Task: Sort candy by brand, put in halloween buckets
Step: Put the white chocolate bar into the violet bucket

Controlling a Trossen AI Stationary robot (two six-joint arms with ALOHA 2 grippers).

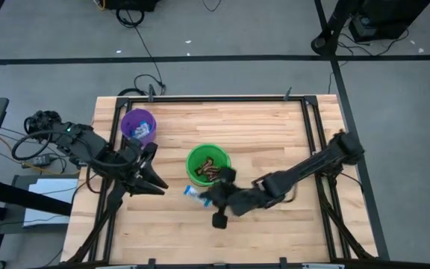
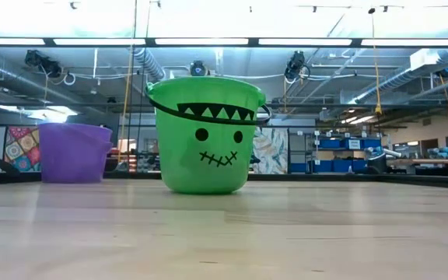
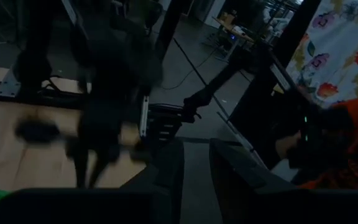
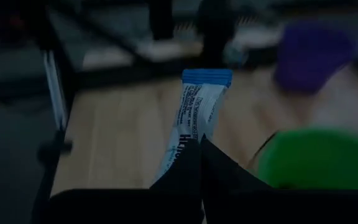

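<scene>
A green bucket point(image 1: 207, 163) point(image 2: 204, 136) stands mid-table with dark brown candy point(image 1: 206, 172) inside. A purple bucket point(image 1: 138, 125) point(image 2: 72, 152) stands at the far left with light blue-and-white candy in it. My right gripper point(image 1: 202, 196) point(image 4: 201, 155) hovers just near-left of the green bucket, shut on a blue-and-white candy bar point(image 1: 192, 191) point(image 4: 197, 118). My left gripper point(image 1: 154, 179) point(image 3: 194, 177) waits at the table's left, raised, its fingers apart with nothing between them. My right gripper pinches one end of the blue-and-white bar point(image 4: 184, 148) between its two fingertips. The fingers come from the table's right, slanting down. The bar sticks out ahead along the fingers, its blue-edged free end point(image 4: 207, 77) toward the table's left, lifted clear of the table.
Black frame rails point(image 1: 316, 127) run along the table's edges. Bare wood point(image 1: 275, 138) lies to the right of the green bucket and along the near edge point(image 2: 224, 233). Cables trail on the floor beyond the far edge.
</scene>
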